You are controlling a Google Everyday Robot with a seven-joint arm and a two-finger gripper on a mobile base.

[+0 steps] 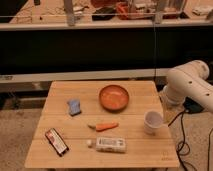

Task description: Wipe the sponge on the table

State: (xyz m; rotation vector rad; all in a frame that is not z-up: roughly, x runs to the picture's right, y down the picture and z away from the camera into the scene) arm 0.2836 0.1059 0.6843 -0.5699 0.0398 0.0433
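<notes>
Firstly, at far left, found a flat black-and-red packet lying near the front left corner of the tabletop. Further back and a little to the right, spotted the sponge: light blue, lying flat on the slats toward the left rear, touching nothing else and held by nothing. Moving on, noted a small orange carrot-like piece near the middle, a white rectangular packet in front of it with a tiny pale round thing just at its left end, and an orange bowl upright behind. Further right, saw a white cup standing near the right edge. Past that edge, made out the white arm beside the right rear corner, well apart from the sponge. Could not make out the end effector, so could not tell whether apart, together or clamped on anything. As for progress, judged the scene to fit two stages alike: sponge waiting to be taken up and rubbed across the wood, or sponge laid down again after a wipe. Saw no streak or damp patch on the slats to settle it either way.
</notes>
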